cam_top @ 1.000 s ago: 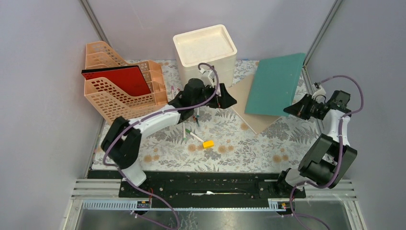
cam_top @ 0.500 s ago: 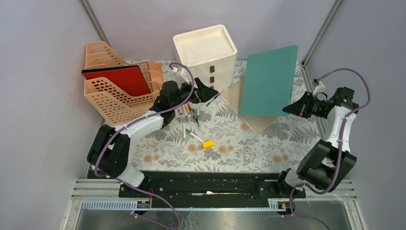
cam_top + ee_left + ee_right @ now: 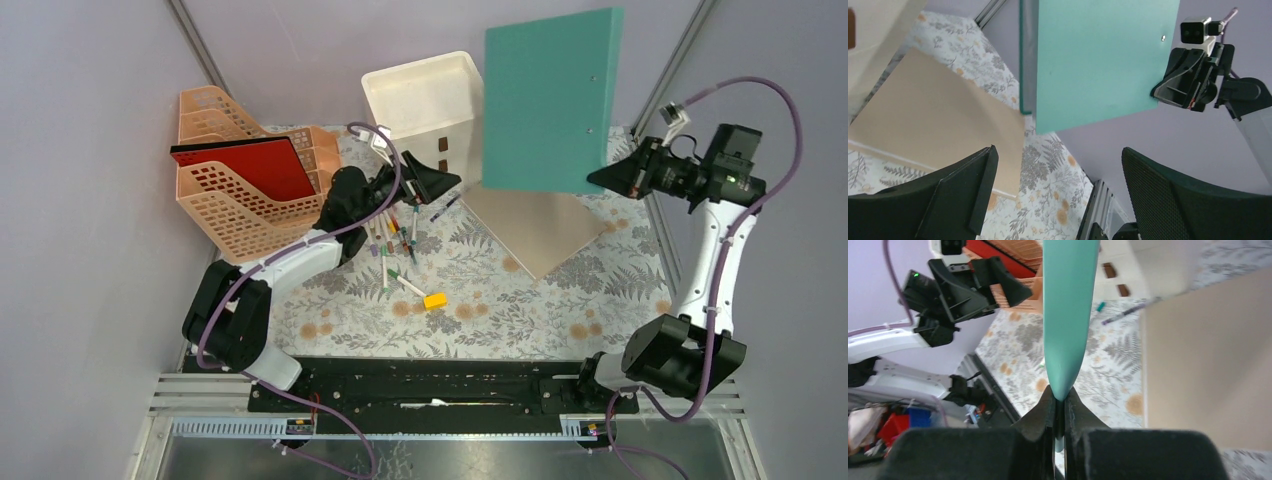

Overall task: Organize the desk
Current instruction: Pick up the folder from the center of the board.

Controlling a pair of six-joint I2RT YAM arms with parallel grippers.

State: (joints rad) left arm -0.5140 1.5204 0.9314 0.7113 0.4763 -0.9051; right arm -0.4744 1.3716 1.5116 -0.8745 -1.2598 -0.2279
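The desk (image 3: 520, 300) is a tabletop in pale fern-print cloth. My right gripper (image 3: 612, 178) is shut on the edge of a teal folder (image 3: 545, 100) and holds it upright, well above the desk; it shows edge-on in the right wrist view (image 3: 1068, 315) and flat in the left wrist view (image 3: 1098, 55). My left gripper (image 3: 440, 185) is open and empty, hovering over scattered pens (image 3: 395, 235) in front of the drawer unit. A tan folder (image 3: 545, 225) lies flat on the desk under the teal one.
A peach file rack (image 3: 255, 190) holding a red folder (image 3: 245, 170) stands at the back left. A white drawer unit (image 3: 420, 110) stands at the back centre. A yellow eraser (image 3: 434, 300) lies near the middle. Frame posts rise at the back corners.
My right gripper has lifted the teal folder from leaning on the desk to upright and high. My left gripper has pulled back to the left, away from the tan folder.
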